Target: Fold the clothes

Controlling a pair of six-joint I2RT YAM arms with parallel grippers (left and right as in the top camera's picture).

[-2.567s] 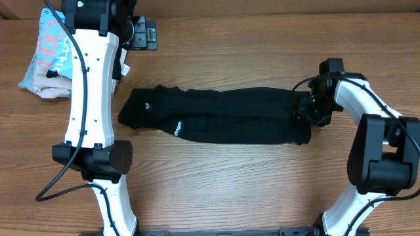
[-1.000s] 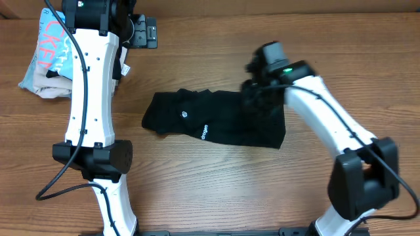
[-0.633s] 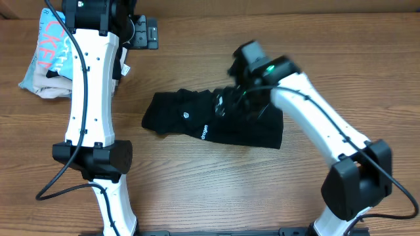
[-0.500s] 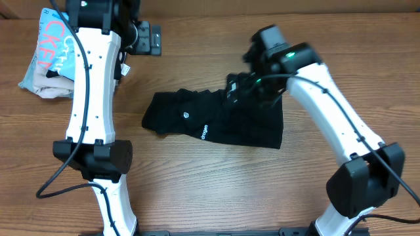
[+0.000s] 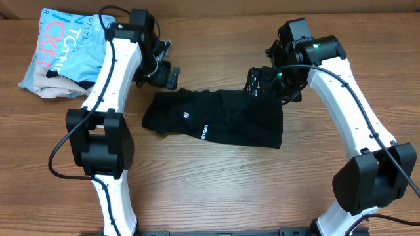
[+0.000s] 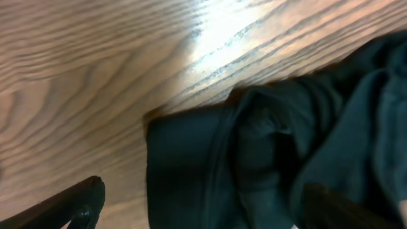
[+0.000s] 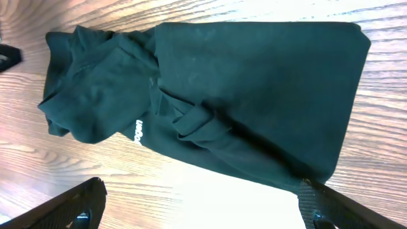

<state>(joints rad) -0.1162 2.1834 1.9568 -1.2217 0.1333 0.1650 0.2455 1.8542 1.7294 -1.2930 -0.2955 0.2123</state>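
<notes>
table [image 5: 216, 190]: bare wood on the near side of the black garment, which lies flat on it.
black garment [image 5: 216, 121]: the landmark. A dark band stretched left to right, with a white logo [image 5: 205, 132] near its front edge. Its right part is smooth and appears laid double. Its left part is rumpled into soft ridges.
right gripper [image 5: 264, 82]: over the far right corner of the black garment. In the right wrist view its fingers [image 7: 79, 200] stand wide apart, with the cloth lying free beneath them. It is released and holds nothing.
left gripper [image 5: 165, 73]: just beyond the far left corner of the black garment. In the left wrist view its fingers [image 6: 82, 200] are spread, and that corner lies below them unpinched. It is released as well.
pile of clothes [image 5: 62, 49]: well apart from the black garment, beyond its left end on the far side. A light blue shirt [image 5: 72, 36] with pink lettering lies over a pale item. Whether the pile is folded cannot be told.
progress (judged): one fold of the black garment looks complete. At least one further fold remains, along with smoothing of the bunched left end. The left gripper seems placed to begin there.
</notes>
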